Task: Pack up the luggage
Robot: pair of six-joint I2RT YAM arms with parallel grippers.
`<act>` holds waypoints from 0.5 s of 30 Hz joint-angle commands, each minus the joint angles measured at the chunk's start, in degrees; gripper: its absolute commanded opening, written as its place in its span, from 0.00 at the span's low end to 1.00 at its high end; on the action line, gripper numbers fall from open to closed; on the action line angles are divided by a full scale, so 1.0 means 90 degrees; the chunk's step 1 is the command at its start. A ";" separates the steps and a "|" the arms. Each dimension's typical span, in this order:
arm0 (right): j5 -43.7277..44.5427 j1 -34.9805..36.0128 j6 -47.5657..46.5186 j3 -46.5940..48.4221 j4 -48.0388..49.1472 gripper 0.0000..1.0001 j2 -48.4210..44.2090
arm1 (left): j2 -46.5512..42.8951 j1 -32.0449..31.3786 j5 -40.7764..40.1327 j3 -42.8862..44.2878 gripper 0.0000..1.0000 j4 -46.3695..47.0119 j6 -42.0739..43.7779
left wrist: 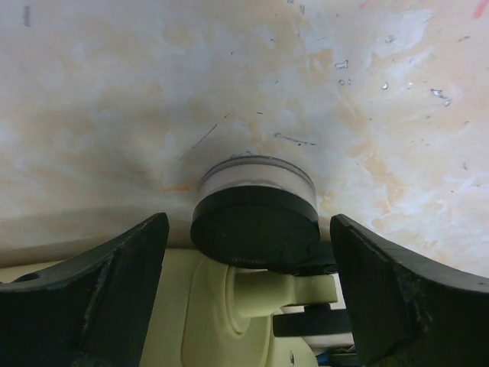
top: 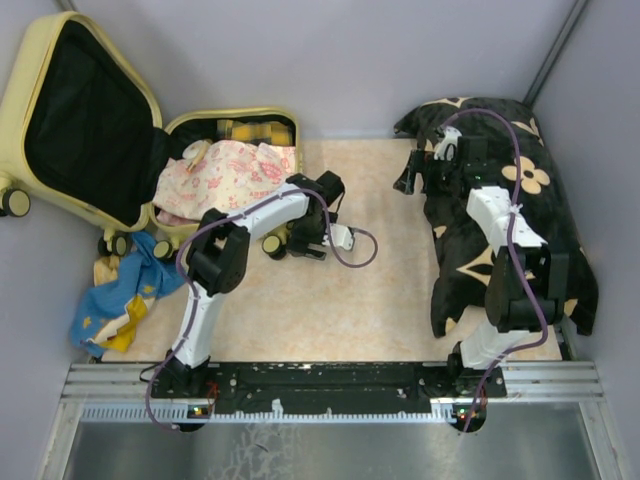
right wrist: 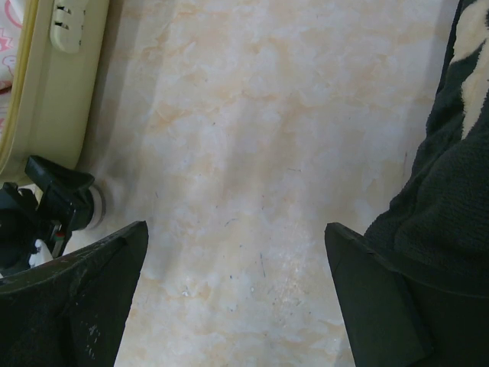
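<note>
The luggage [top: 90,120] lies open at the upper left, a pink floral garment [top: 230,170] already in its base. Your left gripper [left wrist: 248,222] is spread, straddling a corner wheel [left wrist: 252,200] without touching it. This looks like steadying or shifting the case. Your right gripper [right wrist: 235,226] is spread too, well above the surface [right wrist: 252,115] beside the black cloth [top: 560,230]. Next, likely close on that wheel squarely, or go for the blue cloth [top: 120,295] at lower left.

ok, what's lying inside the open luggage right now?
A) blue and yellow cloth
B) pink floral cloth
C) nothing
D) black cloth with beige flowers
B: the pink floral cloth fills the lower half of the luggage; the blue and yellow cloth lies outside it, and the black cloth is far right.
</note>
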 commanded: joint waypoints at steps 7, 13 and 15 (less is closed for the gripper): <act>-0.0056 -0.0058 -0.0125 -0.0122 0.0128 0.99 -0.0415 | 0.0111 -0.0013 -0.0371 -0.0233 0.73 0.0149 0.0210; -0.0077 -0.0054 -0.0070 -0.0092 0.0148 0.99 -0.0317 | -0.0596 0.0028 0.0719 -0.0213 0.55 0.0446 -0.0111; -0.0132 -0.0059 -0.0018 -0.0064 0.0162 0.99 -0.0267 | -0.0909 0.0085 0.1195 -0.0237 0.50 0.0534 -0.0266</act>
